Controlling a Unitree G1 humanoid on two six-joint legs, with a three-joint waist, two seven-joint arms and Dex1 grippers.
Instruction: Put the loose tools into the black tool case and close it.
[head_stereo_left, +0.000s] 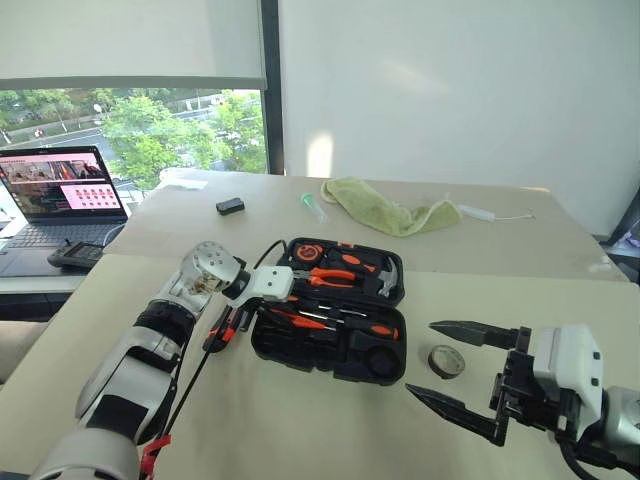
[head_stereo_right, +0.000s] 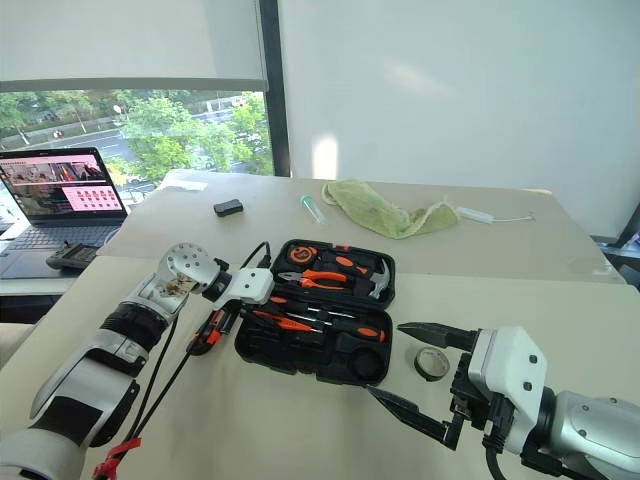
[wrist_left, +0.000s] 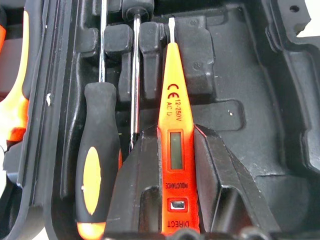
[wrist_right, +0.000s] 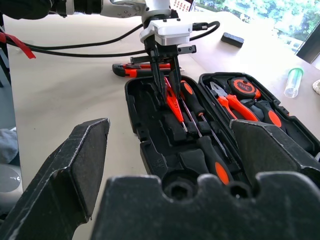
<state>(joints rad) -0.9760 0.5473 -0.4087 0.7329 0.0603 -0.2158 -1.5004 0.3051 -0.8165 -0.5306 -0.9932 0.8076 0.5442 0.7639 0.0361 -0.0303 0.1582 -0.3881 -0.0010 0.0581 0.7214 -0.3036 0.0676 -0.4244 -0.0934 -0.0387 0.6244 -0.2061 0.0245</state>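
1. Left gripper (wrist_right: 167, 82) clamps the small red pen-like screwdriver (wrist_left: 175, 145), tip down inside the black tool case (head_stereo_left: 330, 310), which lies lid-up on the counter (head_stereo_left: 300, 420).
2. Best practice, judged: line it up with its slot beside the two seated screwdrivers (wrist_left: 100, 165), press flat, then release.
3. Tape roll (head_stereo_left: 446, 361) lies just right of the case.
4. Right gripper (head_stereo_left: 470, 375): jaws wide, holding nothing.

Left arm (head_stereo_left: 150, 350): silver-grey shells, black joint bands, bare metal wrist disc, black cable alongside, red tie near base. Left hand (wrist_right: 166, 92): white block, thin black fingers. Right hand (head_stereo_left: 455, 375): white housing, black tapered ribbed fingers.
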